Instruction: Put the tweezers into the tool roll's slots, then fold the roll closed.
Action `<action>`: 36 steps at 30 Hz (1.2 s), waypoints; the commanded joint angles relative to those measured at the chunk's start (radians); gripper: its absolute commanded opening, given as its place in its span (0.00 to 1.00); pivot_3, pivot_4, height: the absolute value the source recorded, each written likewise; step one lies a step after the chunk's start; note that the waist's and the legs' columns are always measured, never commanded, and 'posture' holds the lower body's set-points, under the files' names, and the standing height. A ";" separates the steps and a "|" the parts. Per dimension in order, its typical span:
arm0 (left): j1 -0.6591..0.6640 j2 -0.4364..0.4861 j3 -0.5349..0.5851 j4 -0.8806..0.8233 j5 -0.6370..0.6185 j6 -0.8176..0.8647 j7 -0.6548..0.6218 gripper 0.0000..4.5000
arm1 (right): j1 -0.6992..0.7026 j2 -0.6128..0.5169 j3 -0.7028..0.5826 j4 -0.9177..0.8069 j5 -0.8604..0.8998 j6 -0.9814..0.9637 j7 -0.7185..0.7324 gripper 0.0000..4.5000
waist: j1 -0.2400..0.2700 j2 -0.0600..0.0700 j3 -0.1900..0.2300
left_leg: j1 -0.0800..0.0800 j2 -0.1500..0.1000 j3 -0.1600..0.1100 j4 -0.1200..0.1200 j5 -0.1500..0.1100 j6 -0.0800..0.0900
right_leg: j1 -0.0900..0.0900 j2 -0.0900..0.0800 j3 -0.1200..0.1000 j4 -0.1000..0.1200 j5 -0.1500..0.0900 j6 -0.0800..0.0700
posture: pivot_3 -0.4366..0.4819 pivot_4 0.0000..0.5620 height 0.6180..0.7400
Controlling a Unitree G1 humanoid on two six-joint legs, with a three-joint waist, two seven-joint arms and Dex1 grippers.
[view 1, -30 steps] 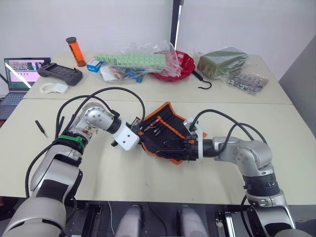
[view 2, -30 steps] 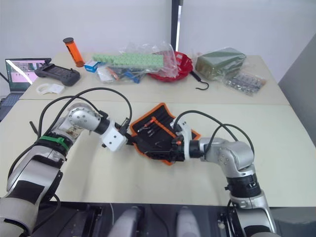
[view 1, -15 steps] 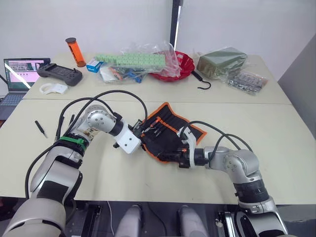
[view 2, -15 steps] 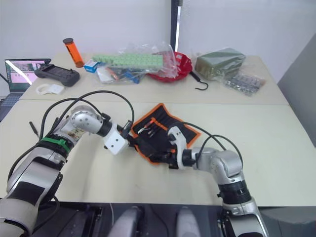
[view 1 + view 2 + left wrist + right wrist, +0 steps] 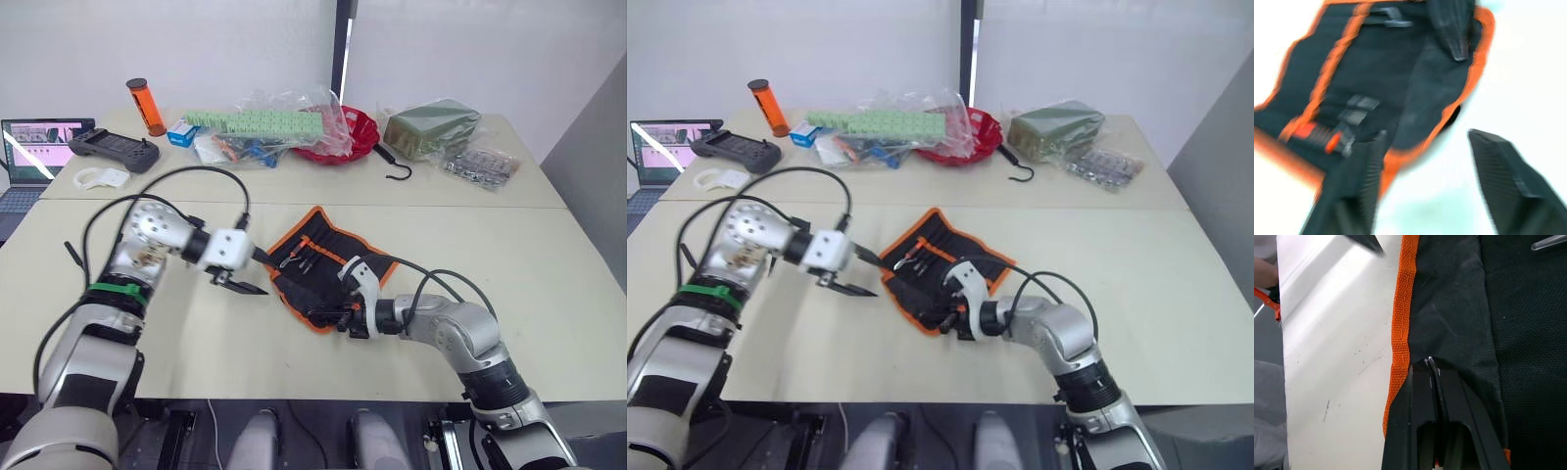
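The tool roll (image 5: 318, 266) lies open on the counter (image 5: 549, 264), some tweezers (image 5: 306, 257) in. Right gripper (image 5: 1432, 367) pinches its near edge. Left gripper (image 5: 240, 286) hangs open, empty. Folding is left.

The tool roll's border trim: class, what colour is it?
Orange, edging the black tool roll; clearest in the right wrist view.

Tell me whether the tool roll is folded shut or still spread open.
Spread open. The tool roll lies flat on the table, its inner face and orange strip showing; the right gripper pinches its near edge.
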 commanded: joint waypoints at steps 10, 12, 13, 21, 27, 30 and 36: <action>0.191 -0.131 0.122 -0.513 -0.174 0.739 0.337 0.73 | 0.018 -0.057 0.064 0.021 -0.060 0.014 0.004 0.00 | 0.015 0.000 -0.002 | 0.010 0.000 -0.003 -0.002 -0.001 0.001 | 0.012 0.002 0.002 -0.004 -0.001 0.002 | 0.48 0.27 1.00; 0.256 -0.160 0.098 -0.616 -0.163 0.787 0.397 0.58 | 0.015 -0.067 0.073 0.020 -0.071 0.008 0.000 0.00 | 0.016 0.000 -0.002 | 0.010 0.000 -0.003 -0.003 -0.001 0.001 | 0.012 0.002 0.003 -0.004 0.000 0.000 | 0.48 0.27 1.00; 0.282 -0.178 0.091 -0.654 -0.155 0.815 0.441 0.50 | 0.014 -0.068 0.073 0.021 -0.074 0.005 -0.002 0.00 | 0.018 0.000 -0.002 | 0.010 0.000 -0.003 -0.003 -0.001 0.001 | 0.012 0.002 0.003 -0.004 0.000 0.000 | 0.48 0.27 1.00; 0.413 -0.243 0.054 -0.715 -0.009 0.794 0.701 0.01 | 0.013 -0.065 0.068 0.021 -0.087 -0.004 -0.007 0.00 | 0.022 0.000 -0.002 | 0.012 0.001 -0.003 -0.003 -0.001 0.001 | 0.015 0.003 0.003 -0.008 0.000 0.000 | 0.48 0.27 1.00; 0.501 -0.252 0.095 -0.646 -0.001 0.739 0.766 0.01 | 0.014 -0.058 0.069 0.020 -0.090 -0.005 -0.015 0.00 | 0.024 0.001 -0.003 | 0.012 0.001 -0.002 -0.003 -0.001 0.000 | 0.015 0.003 0.003 -0.009 0.000 0.000 | 0.48 0.27 1.00; 0.511 -0.246 0.135 -0.568 -0.001 0.691 0.786 0.01 | 0.015 -0.056 0.068 0.018 -0.091 -0.002 -0.019 0.00 | 0.023 0.002 -0.003 | 0.013 0.001 -0.002 -0.004 -0.001 0.000 | 0.015 0.003 0.003 -0.010 -0.001 0.000 | 0.48 0.27 1.00; 0.495 -0.266 0.198 -0.421 -0.028 0.595 0.837 0.01 | 0.020 -0.062 0.072 0.015 -0.091 -0.002 -0.014 0.00 | 0.023 0.008 -0.007 | 0.014 0.002 -0.002 -0.004 -0.001 0.000 | 0.017 0.003 0.003 -0.010 -0.001 0.001 | 0.48 0.27 1.00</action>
